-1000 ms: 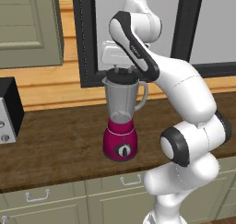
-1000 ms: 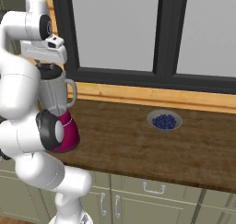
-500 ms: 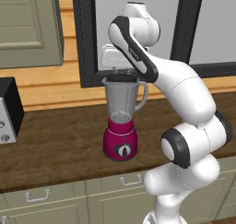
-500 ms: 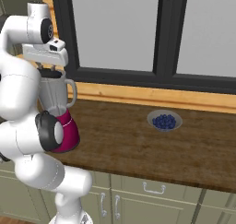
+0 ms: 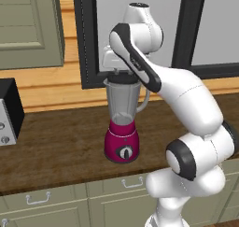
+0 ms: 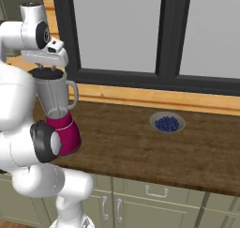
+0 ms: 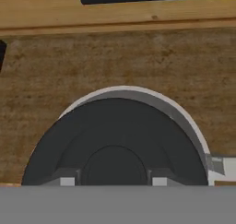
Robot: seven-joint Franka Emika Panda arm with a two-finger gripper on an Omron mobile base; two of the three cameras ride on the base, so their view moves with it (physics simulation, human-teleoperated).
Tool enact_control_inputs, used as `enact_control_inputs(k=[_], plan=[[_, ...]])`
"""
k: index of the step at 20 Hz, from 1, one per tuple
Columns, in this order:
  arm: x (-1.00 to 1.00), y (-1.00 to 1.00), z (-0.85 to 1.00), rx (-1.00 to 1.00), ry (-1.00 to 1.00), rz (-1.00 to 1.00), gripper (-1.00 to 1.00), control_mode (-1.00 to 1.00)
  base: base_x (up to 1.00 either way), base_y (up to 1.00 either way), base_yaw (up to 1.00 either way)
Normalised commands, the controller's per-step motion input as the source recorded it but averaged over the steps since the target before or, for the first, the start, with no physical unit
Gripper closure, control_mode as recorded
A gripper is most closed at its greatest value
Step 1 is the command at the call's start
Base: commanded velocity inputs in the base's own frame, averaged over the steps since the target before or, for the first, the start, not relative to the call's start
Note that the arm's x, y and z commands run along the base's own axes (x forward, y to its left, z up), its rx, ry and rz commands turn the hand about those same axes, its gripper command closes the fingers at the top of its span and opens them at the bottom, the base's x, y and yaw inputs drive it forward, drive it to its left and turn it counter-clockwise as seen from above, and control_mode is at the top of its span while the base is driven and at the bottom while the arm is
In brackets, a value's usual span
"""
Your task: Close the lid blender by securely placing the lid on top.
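Blender [image 5: 122,128] upright on bench [image 5: 56,137]. Lid [image 7: 115,144] over jar mouth, slightly off-centre. Gripper [image 7: 114,181] apparently clamped on lid. Risk: early release leaves lid cocked on rim, or it slides off.

Arm [image 5: 186,100]: glossy white, rounded shell segments, fat at base and slimmer toward the wrist. Dark grey to black bands at joints; one wide dark ring [image 5: 179,158] low on the body, a dark stripe along the forearm. Round white cap with dark disc at top joint [image 6: 40,32]. Hand block [image 6: 47,58] white-grey, boxy.
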Motion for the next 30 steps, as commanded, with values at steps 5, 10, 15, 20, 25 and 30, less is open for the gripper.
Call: enact_control_inputs(k=[5,10,15,20,25,30], plan=[[-0.07,0.0,0.0,0.0,-0.33,0.0,1.0,-1.0,0.0,0.0,0.0],[0.0,0.0,-0.04,0.0,-0.25,0.0,1.0,-1.0,0.0,0.0,0.0],[0.0,0.0,-0.13,0.0,-0.18,0.0,1.0,-1.0,0.0,0.0,0.0],[-0.07,0.0,-0.17,0.0,-0.05,0.0,1.0,-1.0,0.0,0.0,0.0],[-0.09,0.0,-0.3,-0.01,-0.11,0.0,1.0,-1.0,0.0,0.0,0.0],[0.0,0.0,-0.21,0.0,-0.23,0.0,1.0,-1.0,0.0,0.0,0.0]])
